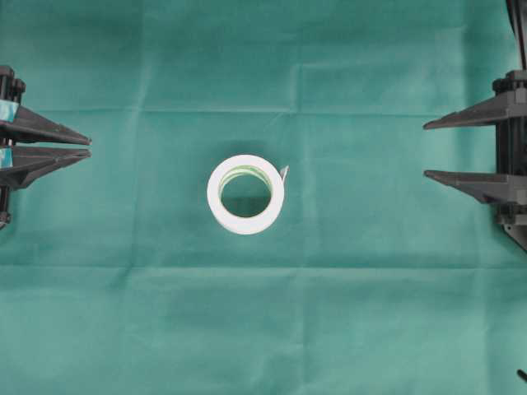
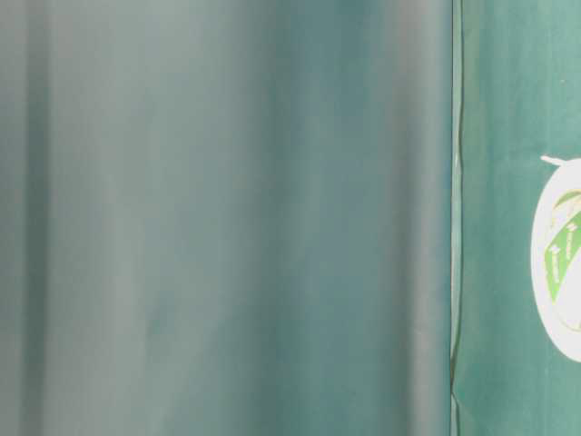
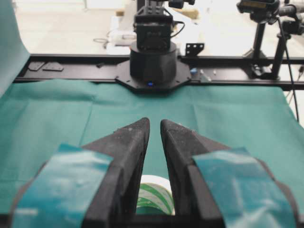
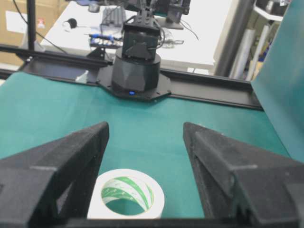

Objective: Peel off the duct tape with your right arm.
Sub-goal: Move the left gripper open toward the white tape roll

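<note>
The duct tape (image 1: 245, 195), a white roll with a green-striped core, lies flat on the middle of the green cloth, its short loose tab (image 1: 284, 173) sticking out at the upper right. My right gripper (image 1: 426, 150) hovers at the right edge, open and empty, well away from the roll. My left gripper (image 1: 88, 147) sits at the left edge, its jaws only narrowly apart and empty. The left wrist view shows the tape (image 3: 154, 197) low through the slit of the left gripper (image 3: 154, 124). In the right wrist view the tape (image 4: 127, 197) lies below the right gripper (image 4: 146, 127). The table-level view catches the tape (image 2: 558, 259) at its right edge.
A creased green cloth (image 1: 370, 313) covers the table. Each wrist view faces the opposite arm's black base (image 3: 153, 61) (image 4: 135, 61) on a black rail. Camera stands (image 3: 266, 28) rise at the back. A hanging green sheet (image 4: 280, 71) borders one side.
</note>
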Motion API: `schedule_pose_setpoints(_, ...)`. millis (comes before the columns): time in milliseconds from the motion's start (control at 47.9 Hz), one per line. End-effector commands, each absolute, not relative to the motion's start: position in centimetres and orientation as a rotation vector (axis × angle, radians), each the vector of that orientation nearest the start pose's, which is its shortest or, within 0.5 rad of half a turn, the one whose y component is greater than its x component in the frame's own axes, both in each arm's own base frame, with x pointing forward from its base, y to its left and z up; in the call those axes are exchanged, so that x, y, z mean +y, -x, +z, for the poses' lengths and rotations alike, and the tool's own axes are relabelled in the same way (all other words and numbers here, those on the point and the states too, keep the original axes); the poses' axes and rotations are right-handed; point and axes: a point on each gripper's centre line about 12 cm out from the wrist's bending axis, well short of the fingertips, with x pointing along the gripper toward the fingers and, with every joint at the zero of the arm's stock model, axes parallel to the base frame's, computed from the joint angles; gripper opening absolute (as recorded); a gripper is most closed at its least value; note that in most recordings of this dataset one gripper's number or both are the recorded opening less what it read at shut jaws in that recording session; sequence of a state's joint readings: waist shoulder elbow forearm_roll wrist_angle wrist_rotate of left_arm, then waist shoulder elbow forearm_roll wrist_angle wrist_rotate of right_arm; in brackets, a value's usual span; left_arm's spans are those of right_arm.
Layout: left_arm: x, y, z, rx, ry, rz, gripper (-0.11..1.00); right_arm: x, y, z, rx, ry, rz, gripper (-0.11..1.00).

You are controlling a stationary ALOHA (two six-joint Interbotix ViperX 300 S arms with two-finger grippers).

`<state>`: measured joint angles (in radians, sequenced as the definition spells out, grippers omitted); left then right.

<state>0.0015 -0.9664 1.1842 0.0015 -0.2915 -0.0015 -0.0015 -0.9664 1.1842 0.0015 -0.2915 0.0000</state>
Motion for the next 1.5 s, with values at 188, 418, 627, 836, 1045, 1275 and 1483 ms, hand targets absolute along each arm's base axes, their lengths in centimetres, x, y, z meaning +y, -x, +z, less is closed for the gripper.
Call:
schedule_pose_setpoints(188, -0.7, -18.8, 28.5, -0.119, 0.022, -0.036, 0.0, -0.1, -19.3, 27.9, -0.077, 0.0, -0.004, -0.02)
schedule_pose_setpoints(418, -0.9, -18.4, 27.8, -0.111, 0.027, -0.05, 0.01, -0.1, -19.0, 26.8, -0.072, 0.0, -0.006, 0.1)
schedule_pose_setpoints(627, -1.2, -18.3, 27.3, -0.1, 0.043, -0.066, 0.07, -0.1, -19.0, 26.4, -0.06, -0.002, -0.005, 0.67)
schedule_pose_setpoints(836, -1.2, -18.3, 26.9, -0.089, 0.033, -0.065, 0.62, -0.1, -18.9, 26.2, -0.054, -0.002, -0.005, 0.85)
schedule_pose_setpoints(1045, -1.2, -18.4, 27.0, -0.097, 0.033, -0.066, 0.98, -0.1, -18.9, 26.1, -0.055, 0.0, -0.006, 0.85)
schedule_pose_setpoints(1275, -1.3, -19.7, 26.9, -0.086, 0.034, -0.065, 0.98, -0.1, -18.8, 26.0, -0.055, 0.0, -0.005, 0.84)
schedule_pose_setpoints(1483, -1.4, -21.5, 27.1, -0.079, 0.034, -0.063, 0.98, -0.1, -18.8, 26.0, -0.055, -0.002, -0.005, 0.84)
